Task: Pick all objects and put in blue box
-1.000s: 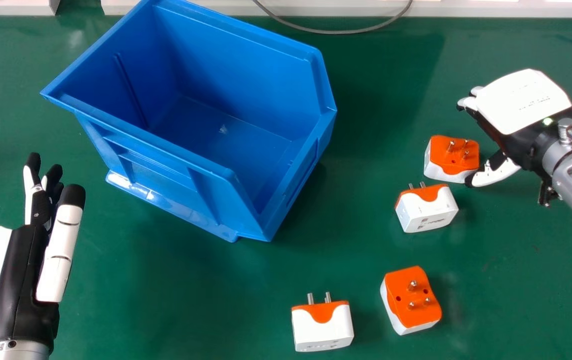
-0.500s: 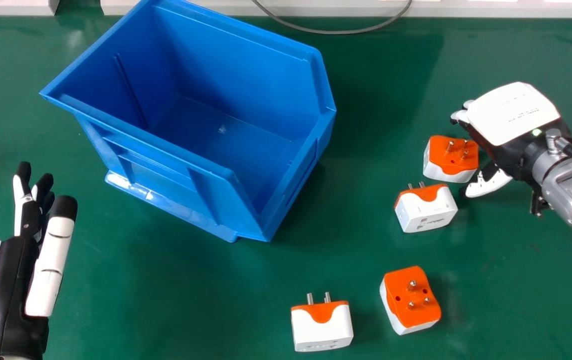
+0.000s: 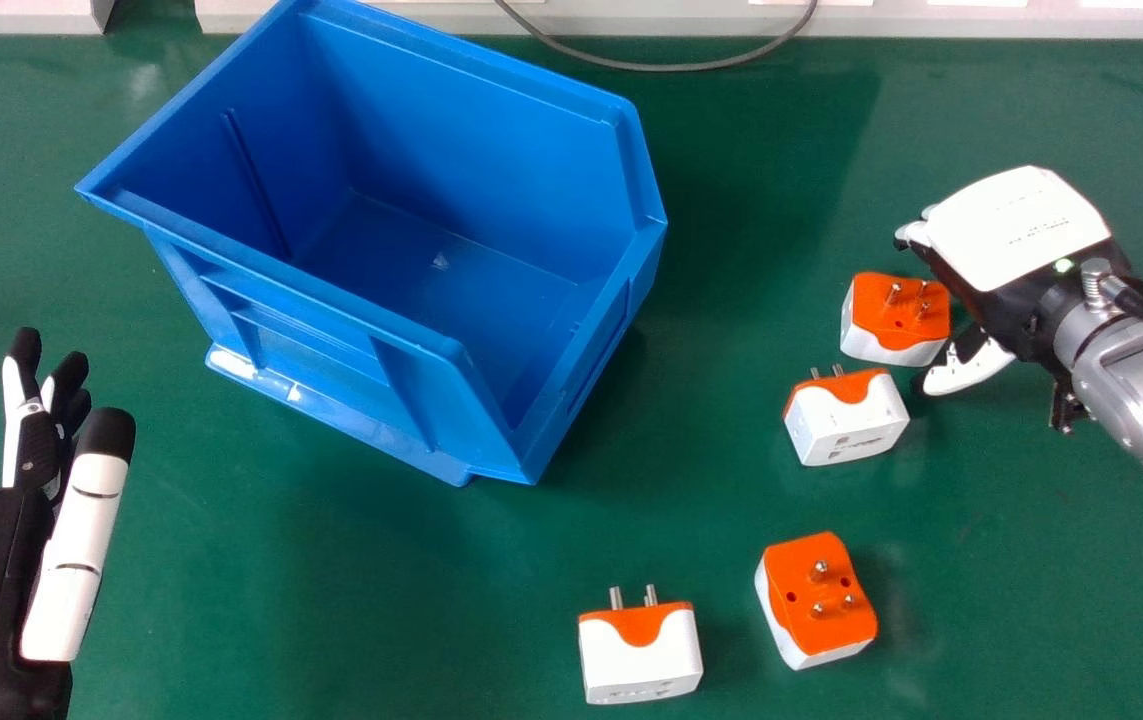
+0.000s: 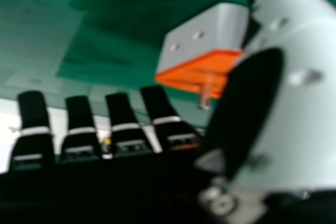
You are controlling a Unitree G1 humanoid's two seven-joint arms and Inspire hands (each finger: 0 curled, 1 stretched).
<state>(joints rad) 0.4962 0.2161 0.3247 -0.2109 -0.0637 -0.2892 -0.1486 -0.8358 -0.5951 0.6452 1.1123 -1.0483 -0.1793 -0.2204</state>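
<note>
My right hand (image 3: 1016, 235) is at the right of the head view, open beside an orange-and-white adapter (image 3: 897, 318), its thumb close to that adapter's near corner. In the right hand view, an adapter (image 4: 195, 45) lies between the straight fingers of the hand (image 4: 157, 111) and its thumb. A second adapter (image 3: 846, 420) is just nearer, a third (image 3: 819, 603) lies pins up farther down, and a fourth (image 3: 640, 655) sits at the bottom centre. The blue box (image 3: 381, 320) stands left of centre with a bare floor. My left hand (image 3: 1, 560) is open at the lower left.
The items rest on a green table (image 3: 381, 600). A grey cable (image 3: 671, 67) loops along its far edge, by a pale ledge (image 3: 931, 22).
My right hand has moved left and slightly nearer, bringing it around the far adapter. My left hand has drawn back toward the lower left corner. The box and adapters stay put on the table.
</note>
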